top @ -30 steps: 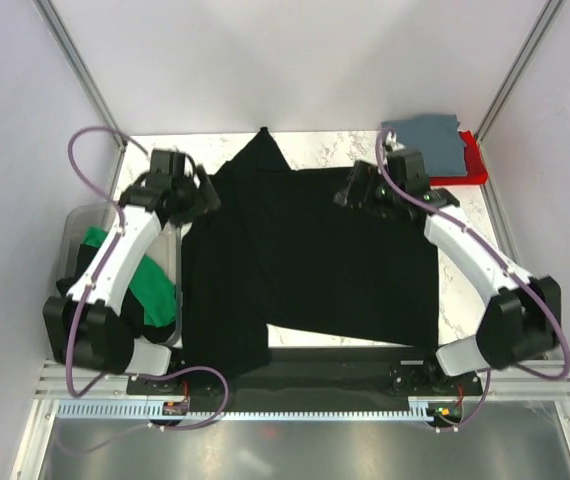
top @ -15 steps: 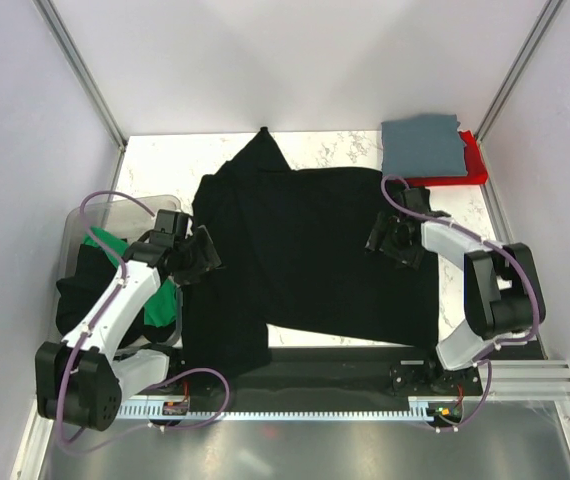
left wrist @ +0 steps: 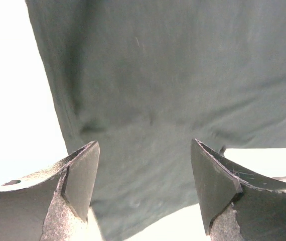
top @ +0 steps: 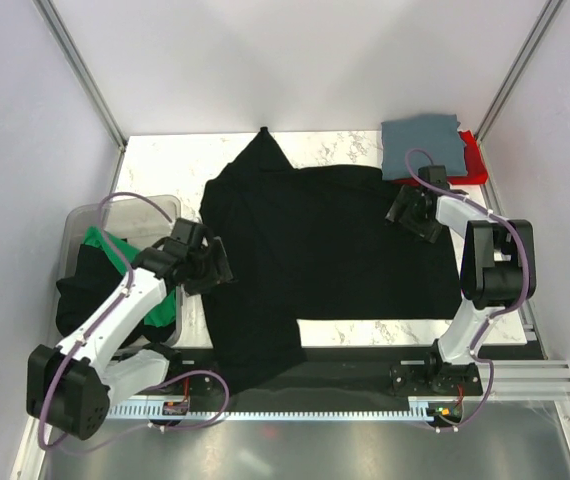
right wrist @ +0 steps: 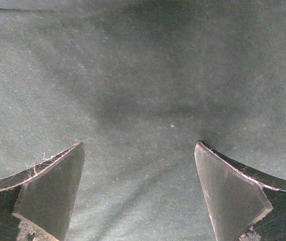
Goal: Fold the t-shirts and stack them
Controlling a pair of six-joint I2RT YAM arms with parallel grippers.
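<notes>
While my left end effector (top: 210,268) and right end effector (top: 405,212) are hovering, both spread apart, over the black shirt (top: 315,250), I'm judging it limp and light, best pinched at its edges.

far-left corner: bare worktop (top: 160,165), open to reach.
middle: black t-shirt (top: 315,250) lies flat and low across most of the worktop.
near-right: bare strip between the shirt hem and the near edge.
left side: clear bin (top: 77,215) stands just beside the shirt, with a green t-shirt (top: 97,244) heaped inside.
far-right corner: blocked by the slate grey-blue t-shirt (top: 420,145) on the red tray (top: 473,165).
left hand (top: 213,268): fingers apart over the shirt's left edge, bin near.
right hand (top: 405,212): fingers apart, stack just beyond.
sides: slanted frame posts (top: 80,75) and walls.
</notes>
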